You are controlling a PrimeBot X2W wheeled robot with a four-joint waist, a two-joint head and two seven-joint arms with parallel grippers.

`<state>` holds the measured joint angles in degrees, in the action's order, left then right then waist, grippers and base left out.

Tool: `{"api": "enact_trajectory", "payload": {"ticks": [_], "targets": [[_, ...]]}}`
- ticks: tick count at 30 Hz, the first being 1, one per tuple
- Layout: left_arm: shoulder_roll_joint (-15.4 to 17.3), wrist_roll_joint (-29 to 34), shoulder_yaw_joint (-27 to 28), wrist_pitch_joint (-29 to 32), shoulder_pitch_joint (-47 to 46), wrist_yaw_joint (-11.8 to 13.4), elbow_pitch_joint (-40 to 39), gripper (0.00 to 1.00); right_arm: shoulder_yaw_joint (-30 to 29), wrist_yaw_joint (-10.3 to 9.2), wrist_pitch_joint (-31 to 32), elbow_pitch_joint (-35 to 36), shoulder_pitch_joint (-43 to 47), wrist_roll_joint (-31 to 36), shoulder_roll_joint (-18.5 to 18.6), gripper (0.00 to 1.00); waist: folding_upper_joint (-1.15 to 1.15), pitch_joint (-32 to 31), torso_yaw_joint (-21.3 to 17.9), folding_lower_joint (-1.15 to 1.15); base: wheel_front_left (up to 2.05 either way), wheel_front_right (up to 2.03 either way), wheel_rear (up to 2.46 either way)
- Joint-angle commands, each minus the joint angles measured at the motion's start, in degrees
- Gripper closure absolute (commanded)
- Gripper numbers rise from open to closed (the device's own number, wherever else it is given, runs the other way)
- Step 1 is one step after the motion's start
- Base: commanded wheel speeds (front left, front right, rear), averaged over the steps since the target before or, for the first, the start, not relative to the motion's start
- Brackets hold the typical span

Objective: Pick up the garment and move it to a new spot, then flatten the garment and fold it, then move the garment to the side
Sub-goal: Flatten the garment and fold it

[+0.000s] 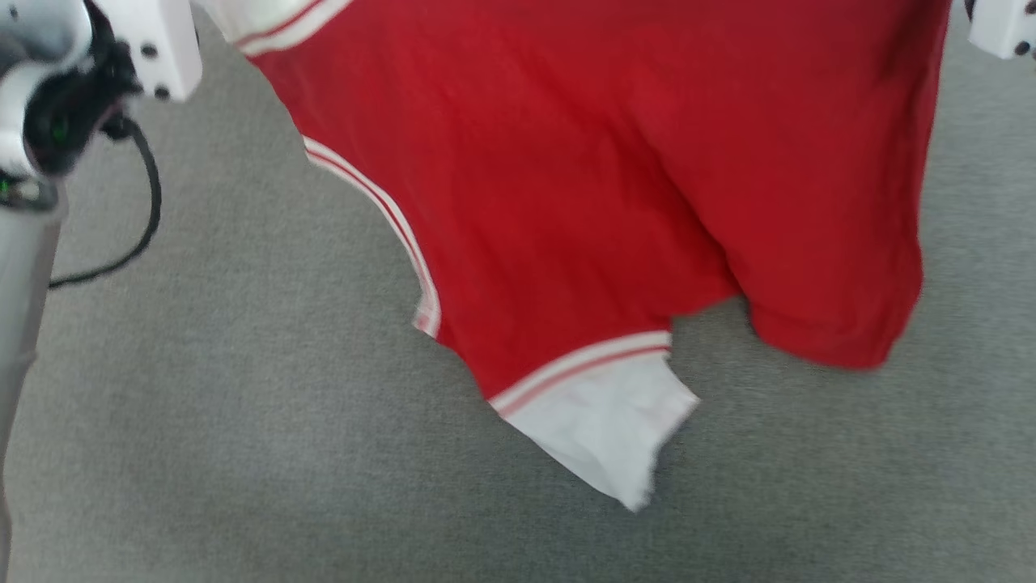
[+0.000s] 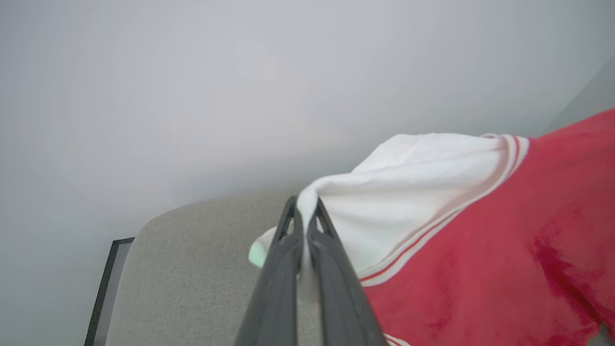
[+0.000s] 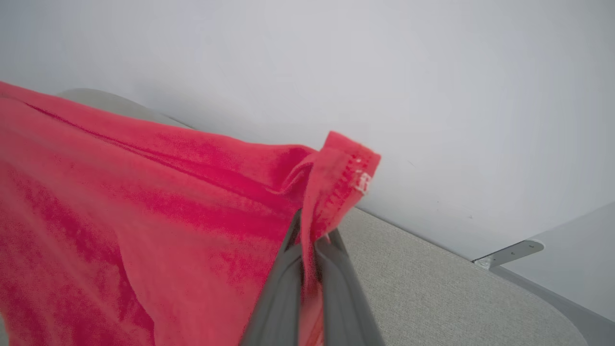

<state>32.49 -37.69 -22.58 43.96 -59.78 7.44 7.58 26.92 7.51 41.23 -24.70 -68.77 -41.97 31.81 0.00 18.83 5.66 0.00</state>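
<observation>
The bright red garment (image 1: 583, 178) hangs spread above the grey surface in the head view, a white end panel (image 1: 607, 421) with striped trim at its lowest tip. In the left wrist view my left gripper (image 2: 303, 214) is shut on the garment's other white end panel (image 2: 408, 192). In the right wrist view my right gripper (image 3: 312, 228) is shut on a red hemmed corner (image 3: 336, 182) of the garment. My pale wrists show at the head view's top corners, left (image 1: 154, 48) and right (image 1: 999, 28).
A grey felt-like tabletop (image 1: 243, 421) lies under the hanging cloth. A black cable (image 1: 146, 210) loops off my left arm. A pale wall stands behind the table, with a metal bracket (image 3: 509, 252) at its edge in the right wrist view.
</observation>
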Motion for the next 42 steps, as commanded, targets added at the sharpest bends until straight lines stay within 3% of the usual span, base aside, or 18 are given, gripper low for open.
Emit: {"api": "enact_trajectory", "payload": {"ticks": [1,13,18,23,28,29,34,37,42], "targets": [[-0.6,1.0,-0.2,-0.2,-2.5,-0.6,1.5,1.0,-0.9,-0.03,-0.3,0.2,-0.4,0.6,-1.0,1.0,0.0,-2.4,-2.2,0.0,0.0,0.0,0.0],[-4.4,2.5,-2.1,-1.5,-15.5,-3.3,14.1,1.0,-7.1,-0.02,0.1,0.0,-2.3,7.2,-6.3,1.0,0.0,-6.5,-5.4,0.0,0.0,0.0,0.0],[-6.1,3.9,-2.4,-5.8,-20.3,-4.4,19.6,1.0,-8.8,-0.02,-2.2,-4.1,-4.8,10.6,-9.0,1.0,0.0,-5.5,-6.2,0.0,0.0,0.0,0.0],[-7.7,7.5,-2.4,-15.2,-27.4,-3.6,27.3,1.0,-11.4,-0.03,-10.5,-12.9,-10.7,17.0,-12.4,1.0,0.0,-1.9,-6.9,0.0,0.0,0.0,0.0],[-9.0,11.6,-2.2,-28.0,-35.0,-2.1,33.3,1.0,-12.6,-0.04,-23.1,-20.3,-16.6,25.2,-14.6,1.0,0.0,2.3,-7.3,0.0,0.0,0.0,0.0],[-9.0,11.6,-2.2,-28.0,-35.0,-2.1,33.3,1.0,-12.6,-0.04,-23.1,-20.3,-16.6,25.2,-14.6,1.0,0.0,2.3,-7.3,0.0,0.0,0.0,0.0],[-10.6,14.6,-1.8,-43.1,-42.3,-0.8,38.1,1.0,-17.2,-0.04,-43.2,-25.3,-22.4,35.8,-16.7,1.0,0.0,6.1,-6.8,0.0,0.0,0.0,0.0],[-11.9,14.9,-1.9,-50.9,-44.0,-2.5,40.8,1.0,-20.3,-0.03,-51.7,-28.4,-24.7,42.4,-17.6,1.0,0.0,8.1,-6.0,0.0,0.0,0.0,0.0],[-12.4,14.6,-3.6,-53.4,-41.0,-6.3,48.2,1.0,-22.1,-0.03,-52.9,-36.0,-23.4,48.1,-19.7,1.0,0.0,9.0,-4.6,0.0,0.0,0.0,0.0]]}}
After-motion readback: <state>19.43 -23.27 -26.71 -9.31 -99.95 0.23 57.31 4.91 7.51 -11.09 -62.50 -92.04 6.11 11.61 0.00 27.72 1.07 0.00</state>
